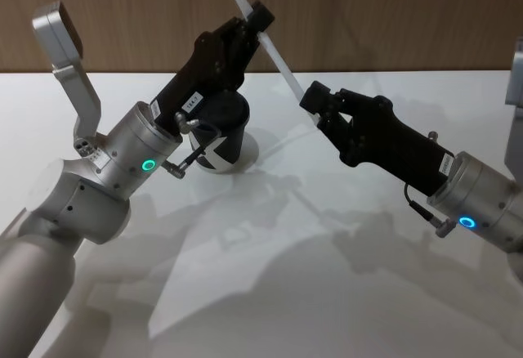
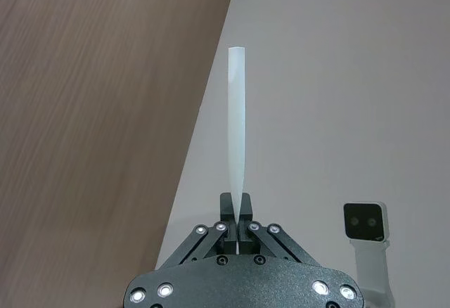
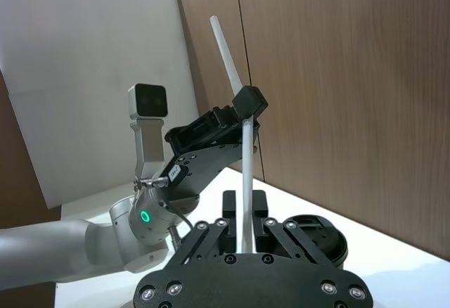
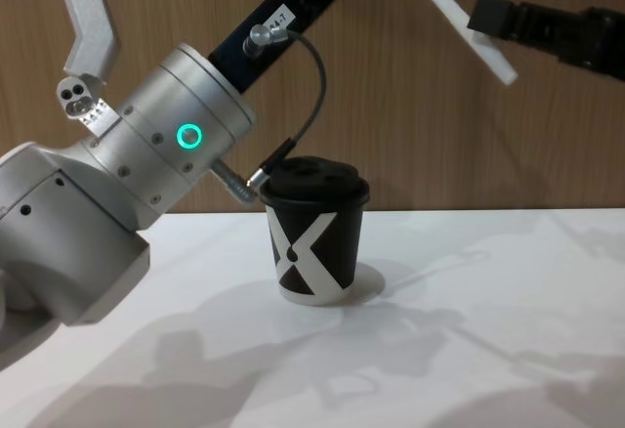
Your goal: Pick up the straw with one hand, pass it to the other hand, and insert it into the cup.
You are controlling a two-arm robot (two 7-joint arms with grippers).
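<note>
Left gripper (image 1: pixel 260 20): reaching up and forward above the cup (image 4: pixel 312 247), jaws clenching the straw (image 1: pixel 282 62) near mid-length.
Right gripper (image 1: pixel 315 100): angling in from the right, jaws standing slightly parted either side of the straw's lower end.
Straw: hanging in mid-air, slanting, upper end pointing up-left, lower end down-right.
</note>
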